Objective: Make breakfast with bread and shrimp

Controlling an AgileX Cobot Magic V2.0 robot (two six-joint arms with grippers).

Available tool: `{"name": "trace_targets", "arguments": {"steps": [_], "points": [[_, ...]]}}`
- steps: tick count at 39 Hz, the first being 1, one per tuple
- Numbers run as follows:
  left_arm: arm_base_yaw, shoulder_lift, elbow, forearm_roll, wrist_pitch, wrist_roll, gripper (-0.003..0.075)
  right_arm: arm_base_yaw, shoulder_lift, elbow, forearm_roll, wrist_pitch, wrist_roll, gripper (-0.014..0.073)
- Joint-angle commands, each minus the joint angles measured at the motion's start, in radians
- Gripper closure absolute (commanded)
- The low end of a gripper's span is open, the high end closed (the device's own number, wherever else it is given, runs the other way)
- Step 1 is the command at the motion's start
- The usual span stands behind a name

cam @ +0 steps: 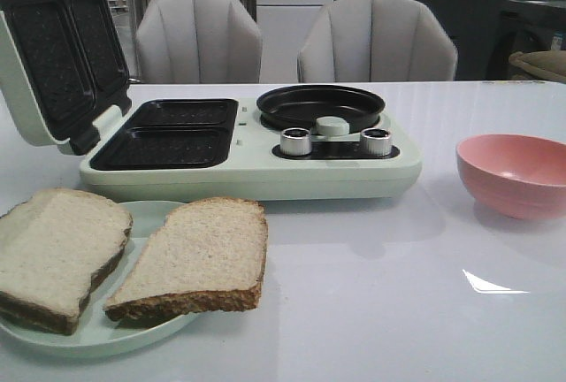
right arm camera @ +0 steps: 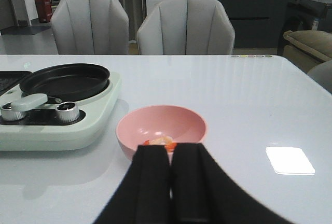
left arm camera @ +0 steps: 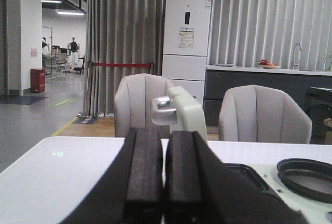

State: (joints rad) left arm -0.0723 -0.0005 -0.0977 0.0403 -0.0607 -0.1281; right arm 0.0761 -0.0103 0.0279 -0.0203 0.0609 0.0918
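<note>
The big pale mint-green breakfast maker [cam: 265, 170] has black non-stick grill plates [cam: 168, 134] stamped with a dotty waffle texture, same black pattern inside its flipped-up lid [cam: 62, 46]. On it sits a round black frying pan [cam: 320, 106], with two shiny silver knobs [cam: 296, 141] in front of that. In front of the maker, two light tan wholemeal bread slices [cam: 199, 258] with dark brown crusts lie on a pale green plate [cam: 97, 333]. To the maker's right is a matte salmon-pink bowl [cam: 513, 174] with a small orange-pink shrimp [right arm camera: 161, 141] inside. The glossy table [cam: 371, 311] is white. Both grippers' fingers [right arm camera: 155, 182] are black.
</note>
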Motion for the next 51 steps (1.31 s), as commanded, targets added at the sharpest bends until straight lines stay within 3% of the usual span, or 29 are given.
{"name": "trace_targets", "arguments": {"steps": [1,9,26,29,36,39,47,51], "points": [[0.002,0.054,-0.146,-0.003,0.066,-0.001,0.0606,-0.007,-0.021,-0.018,-0.008,-0.086,-0.001,0.0440],[0.002,0.191,-0.325,-0.003,0.352,-0.001,0.0606,-0.007,-0.021,-0.018,-0.008,-0.086,-0.001,0.0440],[0.002,0.242,-0.332,0.001,0.367,-0.001,0.0591,-0.007,-0.021,-0.018,-0.008,-0.086,-0.001,0.0440],[0.002,0.242,-0.332,0.003,0.367,0.006,0.0544,-0.007,-0.021,-0.018,-0.008,-0.086,-0.001,0.0440],[0.002,0.242,-0.332,0.054,0.365,0.012,0.0253,-0.007,-0.021,-0.018,-0.008,-0.086,-0.001,0.0440],[0.002,0.242,-0.332,0.074,0.367,0.012,0.0177,-0.007,-0.021,-0.018,-0.008,-0.086,-0.001,0.0440],[0.002,0.242,-0.332,0.146,0.396,0.048,0.0167,-0.007,-0.021,-0.018,-0.008,-0.086,-0.001,0.0440],[0.000,0.242,-0.332,0.151,0.452,0.160,0.0167,-0.007,-0.021,-0.018,-0.008,-0.086,-0.001,0.0440]]}}
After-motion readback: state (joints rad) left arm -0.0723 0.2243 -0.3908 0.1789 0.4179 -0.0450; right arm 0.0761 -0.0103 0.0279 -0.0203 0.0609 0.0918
